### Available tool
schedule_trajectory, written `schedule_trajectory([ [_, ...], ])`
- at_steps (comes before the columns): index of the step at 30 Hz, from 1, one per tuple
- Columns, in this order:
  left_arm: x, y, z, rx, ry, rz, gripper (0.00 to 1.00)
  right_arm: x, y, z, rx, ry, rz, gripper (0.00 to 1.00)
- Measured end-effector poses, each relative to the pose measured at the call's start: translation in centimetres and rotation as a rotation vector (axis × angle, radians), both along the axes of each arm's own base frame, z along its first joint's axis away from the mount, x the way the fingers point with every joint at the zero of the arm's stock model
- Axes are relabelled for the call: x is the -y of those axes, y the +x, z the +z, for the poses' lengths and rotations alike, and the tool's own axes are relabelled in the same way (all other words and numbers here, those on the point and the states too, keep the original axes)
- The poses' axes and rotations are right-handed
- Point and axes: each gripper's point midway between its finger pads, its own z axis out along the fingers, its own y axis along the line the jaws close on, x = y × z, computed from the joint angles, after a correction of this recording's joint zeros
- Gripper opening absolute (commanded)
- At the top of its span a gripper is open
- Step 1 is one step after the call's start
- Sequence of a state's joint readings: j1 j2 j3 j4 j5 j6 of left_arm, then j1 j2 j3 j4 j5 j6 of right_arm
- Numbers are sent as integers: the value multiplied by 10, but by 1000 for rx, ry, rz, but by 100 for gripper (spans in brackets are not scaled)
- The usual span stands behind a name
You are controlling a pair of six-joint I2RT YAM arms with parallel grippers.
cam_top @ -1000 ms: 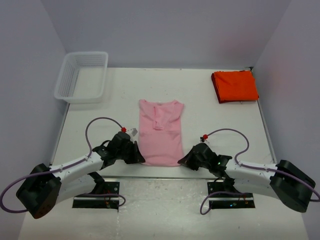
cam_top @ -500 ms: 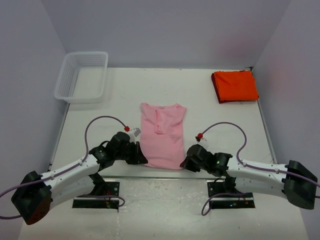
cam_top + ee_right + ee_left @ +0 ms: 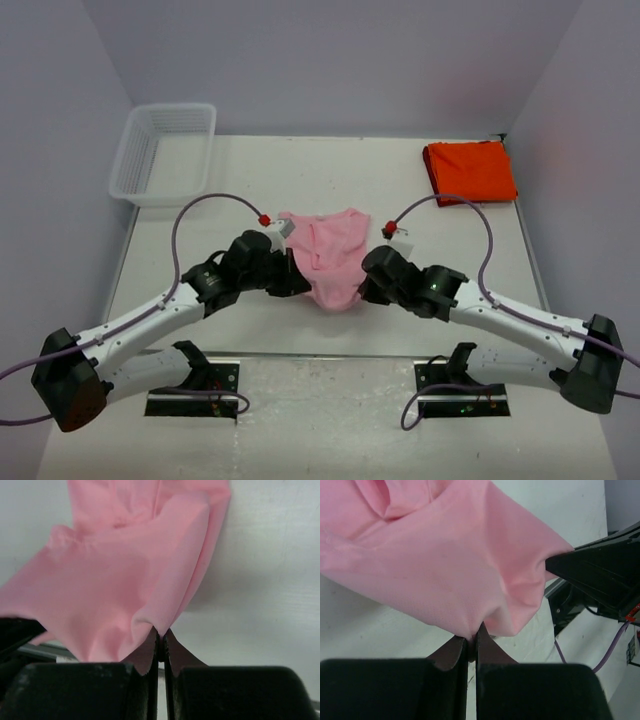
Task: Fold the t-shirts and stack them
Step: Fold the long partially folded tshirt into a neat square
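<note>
The light pink t-shirt (image 3: 333, 255) lies mid-table with its near hem lifted and sagging between my two grippers. My left gripper (image 3: 297, 283) is shut on the hem's left corner; the left wrist view shows the pink cloth (image 3: 435, 560) pinched at the fingertips (image 3: 470, 639). My right gripper (image 3: 368, 285) is shut on the right corner; the right wrist view shows the cloth (image 3: 125, 580) pinched at its tips (image 3: 161, 634). The orange-red t-shirt (image 3: 469, 171) lies folded at the far right of the table.
A white plastic mesh basket (image 3: 165, 153) stands at the far left corner. Purple cables loop above both arms. The table's near edge and the arm bases (image 3: 195, 385) lie just behind the grippers.
Both grippers have moved away from the near edge toward the table's middle, carrying the pink shirt's near hem up and over; the shirt now looks shorter and bunched.
</note>
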State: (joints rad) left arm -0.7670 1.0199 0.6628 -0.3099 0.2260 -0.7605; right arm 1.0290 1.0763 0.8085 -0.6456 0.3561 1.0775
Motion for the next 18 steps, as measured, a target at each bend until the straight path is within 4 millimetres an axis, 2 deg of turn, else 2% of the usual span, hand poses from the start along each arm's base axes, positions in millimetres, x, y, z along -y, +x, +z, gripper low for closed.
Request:
schedule_trajectory([
  [4, 9, 28, 16, 42, 4, 28, 0, 10, 42, 22, 47, -43, -43, 0],
  [6, 7, 46, 13, 40, 13, 56, 0, 15, 61, 28, 57, -73, -54, 0],
  [9, -7, 75, -3, 11, 41, 122, 0, 19, 91, 33, 53, -112, -50, 0],
  [12, -19, 100, -18, -19, 69, 174, 2, 17, 123, 28, 28, -138, -28, 0],
  [16, -23, 138, -24, -27, 63, 205, 5, 9, 174, 6, -42, -167, 32, 0],
  [18, -22, 164, -26, -18, 56, 214, 2, -2, 211, -7, -73, -160, 71, 0],
])
